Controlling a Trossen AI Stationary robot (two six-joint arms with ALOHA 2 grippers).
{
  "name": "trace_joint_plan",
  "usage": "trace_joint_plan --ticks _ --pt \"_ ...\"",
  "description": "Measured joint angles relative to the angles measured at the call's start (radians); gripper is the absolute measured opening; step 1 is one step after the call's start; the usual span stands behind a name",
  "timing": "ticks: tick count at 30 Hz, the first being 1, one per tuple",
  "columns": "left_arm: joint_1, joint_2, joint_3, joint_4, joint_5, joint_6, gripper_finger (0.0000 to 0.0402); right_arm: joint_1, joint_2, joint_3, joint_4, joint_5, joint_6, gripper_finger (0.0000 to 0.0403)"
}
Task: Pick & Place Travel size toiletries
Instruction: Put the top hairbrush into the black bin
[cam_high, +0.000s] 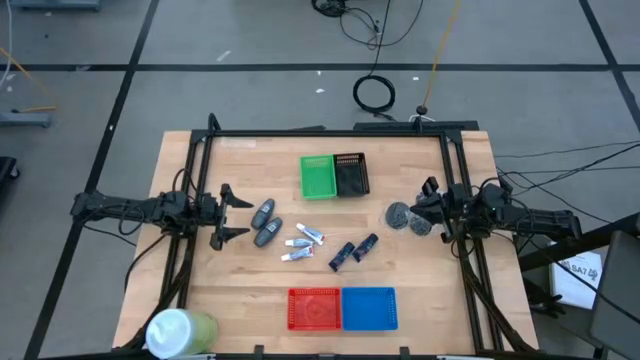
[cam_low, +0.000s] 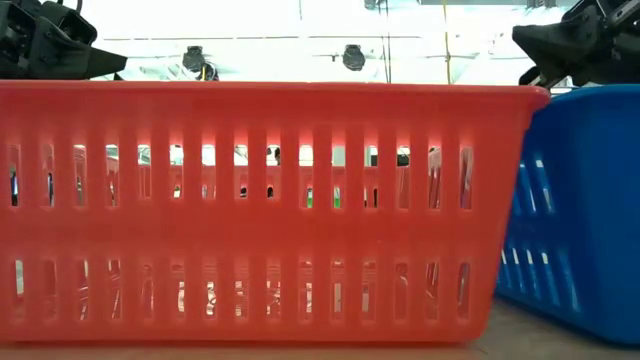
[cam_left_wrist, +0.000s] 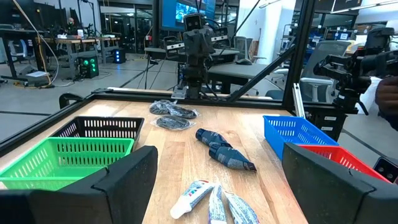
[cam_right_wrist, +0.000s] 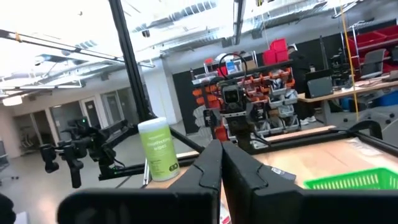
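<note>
In the high view my left gripper (cam_high: 232, 216) is open at the table's left, its fingers pointing right toward two grey oval containers (cam_high: 265, 222) just ahead of them. Three white-silver tubes (cam_high: 303, 244) and two dark navy tubes (cam_high: 353, 250) lie flat mid-table. They also show in the left wrist view as tubes (cam_left_wrist: 211, 200) and navy tubes (cam_left_wrist: 224, 152) beyond my open left gripper (cam_left_wrist: 219, 168). The ovals are hidden there. Three grey round pieces (cam_high: 408, 217) lie beside my shut right gripper (cam_high: 428, 203), whose closed fingers (cam_right_wrist: 221, 168) hold nothing I can see.
Green tray (cam_high: 318, 176) and black tray (cam_high: 351, 174) sit toward the far edge. Red tray (cam_high: 314, 308) and blue tray (cam_high: 369, 308) sit at the near edge and fill the low view. A pale green-white cylinder (cam_high: 180, 330) stands at the near-left corner. A black frame (cam_high: 320, 132) borders the table.
</note>
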Motion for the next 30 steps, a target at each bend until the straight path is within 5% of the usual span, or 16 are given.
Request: trace_joint_plan --ticks 20,30 --pt "0.000 0.000 0.000 0.000 0.000 0.000 0.0337 0.000 0.000 0.000 -0.016 -0.001 -0.046 0.0004" --pt "0.000 0.000 0.000 0.000 0.000 0.000 0.0337 0.000 0.018 0.000 -0.208 -0.025 0.006 0.0042"
